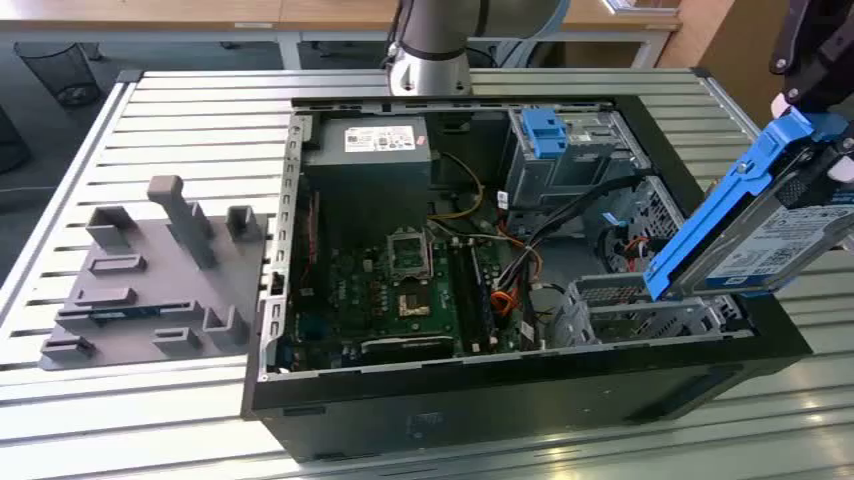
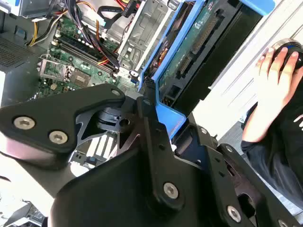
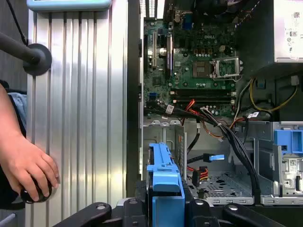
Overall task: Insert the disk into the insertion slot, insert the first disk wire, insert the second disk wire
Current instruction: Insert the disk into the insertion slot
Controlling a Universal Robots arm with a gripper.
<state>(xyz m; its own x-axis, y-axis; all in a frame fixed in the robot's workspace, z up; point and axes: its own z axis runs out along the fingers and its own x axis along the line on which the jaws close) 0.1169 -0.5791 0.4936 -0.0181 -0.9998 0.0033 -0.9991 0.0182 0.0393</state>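
The disk (image 1: 767, 235) is a silver drive with a white label in a bright blue carrier. It hangs tilted over the case's edge on the exterior view's right. My gripper (image 1: 814, 125) is shut on its upper end. Just below the disk's lower end lies the insertion slot (image 1: 638, 305), a low perforated silver cage inside the open computer case. In the first wrist view the blue carrier (image 3: 165, 182) sits between my fingers (image 3: 142, 208), with the cage (image 3: 163, 135) beyond it. The second wrist view shows the disk's green board side (image 2: 199, 42). Loose wires, one with a blue plug (image 3: 213, 157) and red ones (image 3: 199, 172), lie beside the cage.
A taller grey cage with a blue latch (image 1: 554, 140) stands at the case's back. The motherboard (image 1: 400, 290) and power supply (image 1: 380, 150) occupy the case's other half. A grey fixture block (image 1: 147, 280) rests on the slatted table (image 1: 200, 120). A person's hand (image 3: 31, 165) rests near the case.
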